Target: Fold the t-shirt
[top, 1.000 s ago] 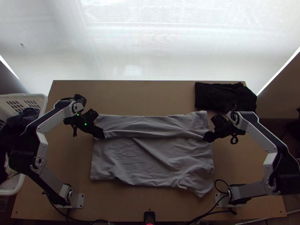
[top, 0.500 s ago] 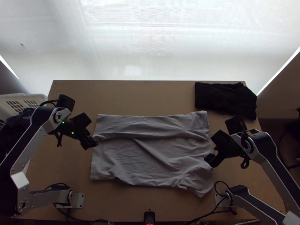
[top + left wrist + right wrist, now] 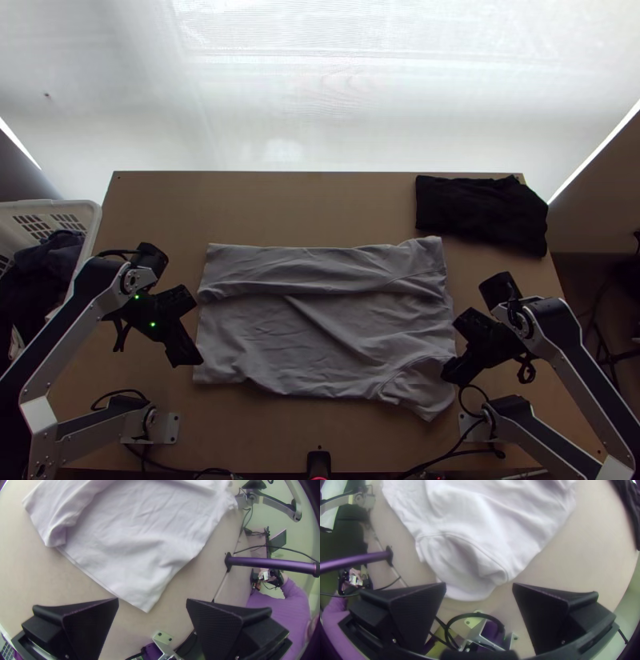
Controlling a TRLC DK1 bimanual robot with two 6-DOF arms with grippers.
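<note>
The light grey t-shirt (image 3: 320, 320) lies in the middle of the table, its far part folded over in a long strip, its near part flat with some wrinkles. My left gripper (image 3: 189, 360) is at the shirt's near left corner, and in the left wrist view the left gripper (image 3: 152, 601) stands open, the shirt corner (image 3: 143, 596) between and beyond its fingers. At the near right side is my right gripper (image 3: 453, 376); in the right wrist view the right gripper (image 3: 479, 586) is open too, with a rumpled sleeve (image 3: 463, 580) beyond its fingers.
A dark folded cloth (image 3: 480, 212) lies at the table's far right corner. On the left stands a white basket (image 3: 90, 220) with dark clothes. A black post (image 3: 318, 462) is at the near edge. A person's purple sleeve (image 3: 283, 610) shows in the left wrist view.
Both grippers have left the edge of the folded strip and moved toward the table's near side, one along each side of the shirt. The shirt's lie looks the same.
</note>
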